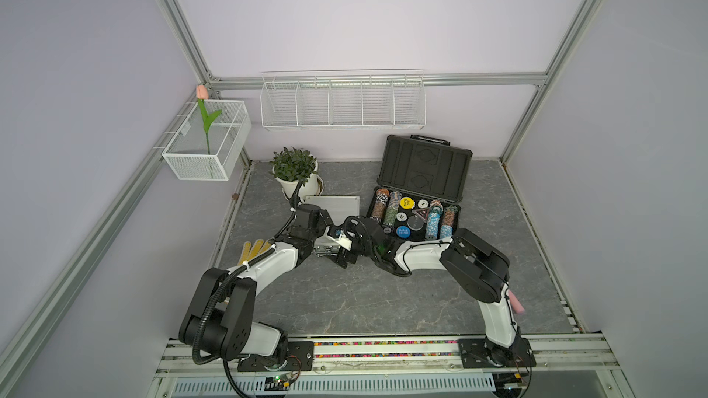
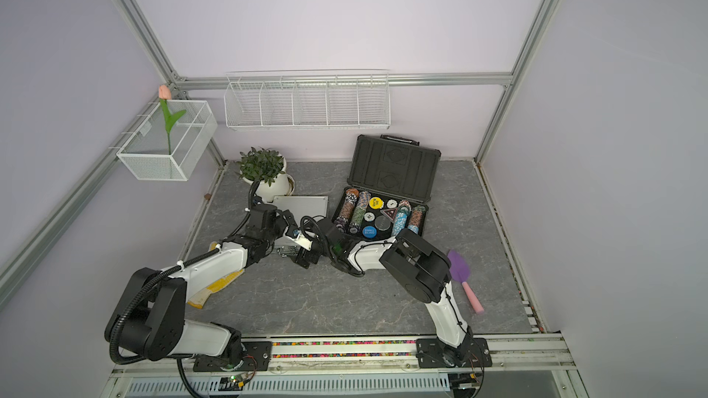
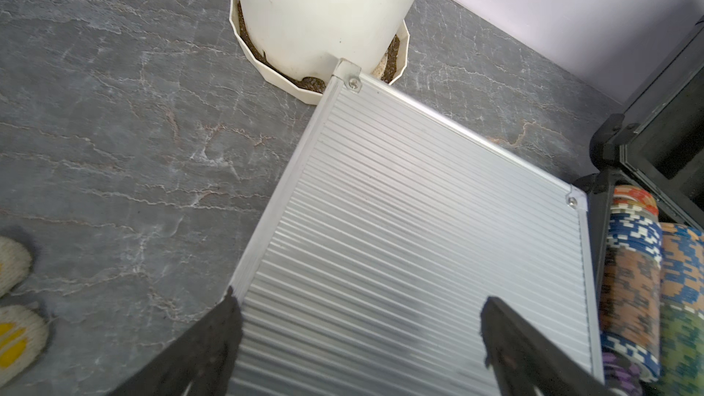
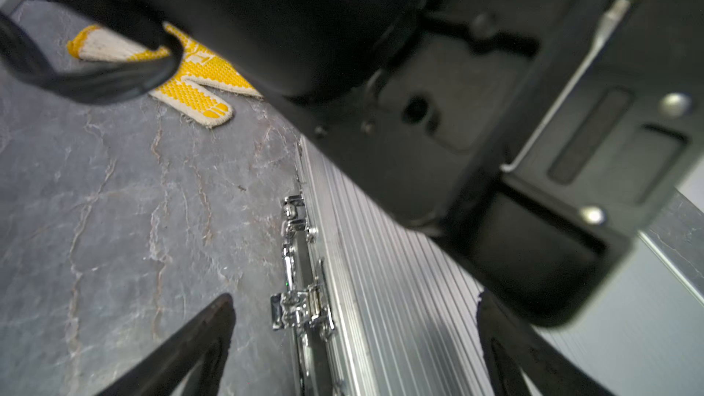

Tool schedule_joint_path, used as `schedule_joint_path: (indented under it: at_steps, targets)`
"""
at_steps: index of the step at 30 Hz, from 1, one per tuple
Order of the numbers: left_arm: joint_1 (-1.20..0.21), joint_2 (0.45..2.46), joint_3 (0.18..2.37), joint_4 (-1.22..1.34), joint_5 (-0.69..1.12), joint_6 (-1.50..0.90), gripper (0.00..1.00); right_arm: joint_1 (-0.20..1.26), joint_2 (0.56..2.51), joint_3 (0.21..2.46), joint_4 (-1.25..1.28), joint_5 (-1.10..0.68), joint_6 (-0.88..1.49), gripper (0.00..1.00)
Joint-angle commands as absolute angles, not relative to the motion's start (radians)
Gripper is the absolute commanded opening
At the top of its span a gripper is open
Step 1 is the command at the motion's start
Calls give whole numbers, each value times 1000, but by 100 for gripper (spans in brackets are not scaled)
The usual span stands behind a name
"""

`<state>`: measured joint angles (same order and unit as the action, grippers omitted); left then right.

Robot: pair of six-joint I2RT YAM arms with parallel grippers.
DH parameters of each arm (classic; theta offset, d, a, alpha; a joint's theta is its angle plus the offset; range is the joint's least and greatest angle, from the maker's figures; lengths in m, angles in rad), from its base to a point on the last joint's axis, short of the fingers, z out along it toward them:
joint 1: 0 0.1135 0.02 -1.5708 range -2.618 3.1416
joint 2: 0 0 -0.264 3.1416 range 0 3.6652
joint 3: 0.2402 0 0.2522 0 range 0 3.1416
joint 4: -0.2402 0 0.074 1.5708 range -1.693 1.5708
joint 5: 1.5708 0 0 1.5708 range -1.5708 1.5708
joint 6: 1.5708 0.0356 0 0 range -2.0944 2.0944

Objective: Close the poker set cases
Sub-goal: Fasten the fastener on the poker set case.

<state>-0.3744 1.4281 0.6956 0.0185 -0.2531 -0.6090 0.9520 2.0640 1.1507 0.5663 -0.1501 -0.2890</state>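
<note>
Silver ribbing fills the left wrist view: the silver case (image 3: 411,241) lies flat on the grey table (image 3: 114,146) with its lid down, one far corner just beside the white plant pot (image 3: 327,9), and the left hand (image 3: 358,340) hangs over the lid with its two fingers wide apart, nothing between them. In both top views this case (image 1: 337,206) sits between the pot (image 1: 297,181) and the dark case (image 1: 419,193), with both arms bent over its near half. The right wrist view shows the near edge of the silver case (image 4: 381,280) with its chrome latches (image 4: 301,310); the right hand (image 4: 356,337) straddles that edge, one finger over the table, one over the lid, spread wide and gripping nothing, and the left arm's black body crowds that frame above. The dark case stands open just right of the silver one, its lid (image 2: 394,170) upright toward the back wall, its tray filled with rows of chips (image 2: 360,210). A yellow glove (image 4: 190,78) lies on the table under the left arm. A purple spatula (image 2: 461,277) lies by the right arm in a top view.
</note>
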Motion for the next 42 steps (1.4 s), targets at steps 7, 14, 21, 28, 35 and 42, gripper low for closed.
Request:
schedule_joint_path:
  at_steps: [7, 14, 21, 28, 35, 42]
  targets:
    - [-356, 1437, 626, -122, -254, -646, 100, 945, 2106, 1194, 529, -78, -287, 98]
    - [-354, 1420, 620, -114, -254, -643, 100, 957, 2109, 1202, 467, -32, -334, 98]
    - [-351, 1407, 611, -112, -257, -641, 100, 969, 2119, 1210, 438, 7, -359, 99]
    - [-344, 1392, 596, -99, -258, -646, 100, 973, 2057, 1142, 520, -57, -399, 99]
    - [-341, 1384, 586, -92, -256, -650, 100, 987, 2052, 1174, 463, -87, -467, 99]
    - [-336, 1372, 577, -81, -255, -653, 100, 1003, 2098, 1244, 413, -68, -504, 100]
